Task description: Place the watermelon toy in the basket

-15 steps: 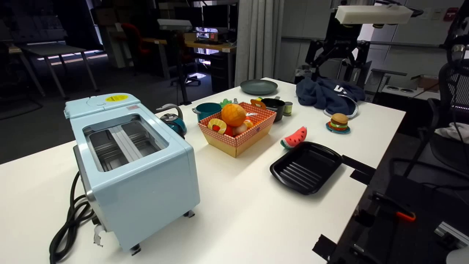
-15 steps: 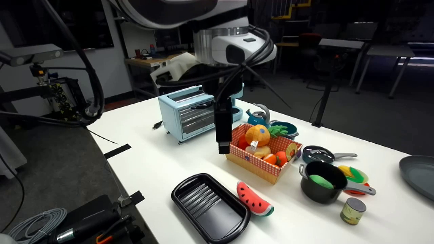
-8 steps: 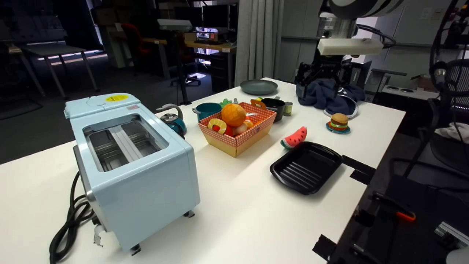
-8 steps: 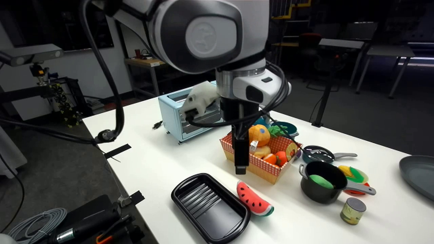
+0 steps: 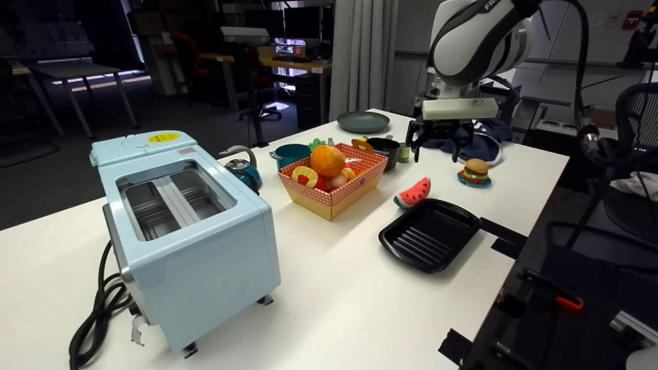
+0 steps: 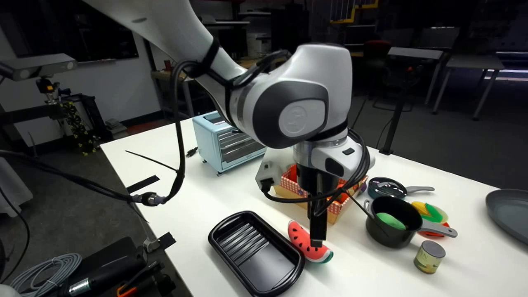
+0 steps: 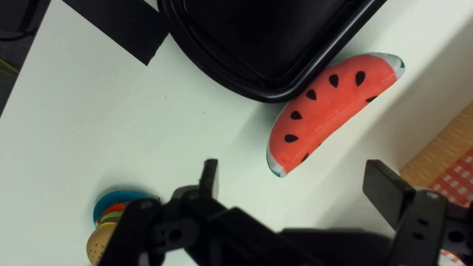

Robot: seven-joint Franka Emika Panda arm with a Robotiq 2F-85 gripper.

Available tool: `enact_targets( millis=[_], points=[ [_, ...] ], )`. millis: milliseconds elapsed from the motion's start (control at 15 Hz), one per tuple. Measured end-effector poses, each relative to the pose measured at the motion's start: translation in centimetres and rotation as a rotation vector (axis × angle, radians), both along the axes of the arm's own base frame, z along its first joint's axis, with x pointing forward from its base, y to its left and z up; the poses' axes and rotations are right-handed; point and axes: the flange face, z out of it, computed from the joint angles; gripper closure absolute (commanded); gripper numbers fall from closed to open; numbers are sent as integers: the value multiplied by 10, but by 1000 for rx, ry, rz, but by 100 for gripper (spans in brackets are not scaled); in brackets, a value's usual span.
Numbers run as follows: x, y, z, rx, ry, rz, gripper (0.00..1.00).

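Nearest in an exterior view stands a pale blue toaster with an oval yellow sticker, its print too small to read. Beyond it on the white table sit a black ridged grill pan, the tan-orange basket holding toy fruit, and the red watermelon toy, lying against the pan's rim. Farther back, the gripper has its jaws spread wide. In the wrist view, the toy lies ahead of the gap between the fingertips, apart from both. Above the gripper, lettering on the arm reads "FR" before the frame cuts it off.
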Motion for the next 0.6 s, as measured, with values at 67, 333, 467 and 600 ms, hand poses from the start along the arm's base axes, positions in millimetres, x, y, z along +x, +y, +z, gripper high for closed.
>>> enact_targets(
  millis=[67,333,467,600],
  points=[
    [5,-3,-8,-2,9,-16,0],
    [25,-5,-34,-13,36,-54,0],
    [34,-2,-44,-20,47,-57,0],
    [43,2,-55,-26,59,-56,0]
  ],
)
